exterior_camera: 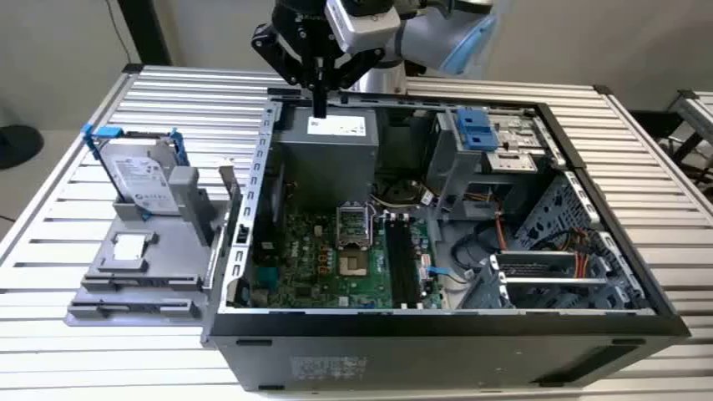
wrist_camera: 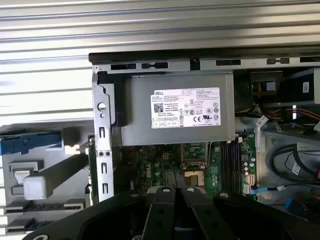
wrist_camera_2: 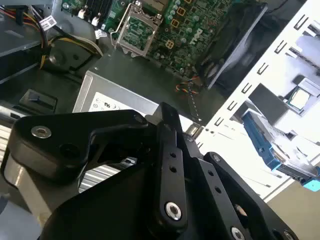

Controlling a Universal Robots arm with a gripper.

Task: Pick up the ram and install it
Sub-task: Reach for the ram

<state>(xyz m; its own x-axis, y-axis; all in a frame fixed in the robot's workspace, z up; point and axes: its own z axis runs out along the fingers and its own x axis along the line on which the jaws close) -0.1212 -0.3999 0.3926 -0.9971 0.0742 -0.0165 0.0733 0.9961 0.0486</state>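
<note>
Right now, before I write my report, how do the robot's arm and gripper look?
The arm is a rounded silver-grey tube with a light blue joint cap. The gripper is matte black, built from flat hinged links that narrow to a slim tip. In the second wrist view the links carry round silver pins and small holes.

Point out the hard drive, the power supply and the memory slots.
hard drive (exterior_camera: 143, 177): exterior view, on its silver label.
power supply (wrist_camera: 177, 107): first wrist view, on its white label.
memory slots (exterior_camera: 398, 261): exterior view, middle of the long black slots.
</note>
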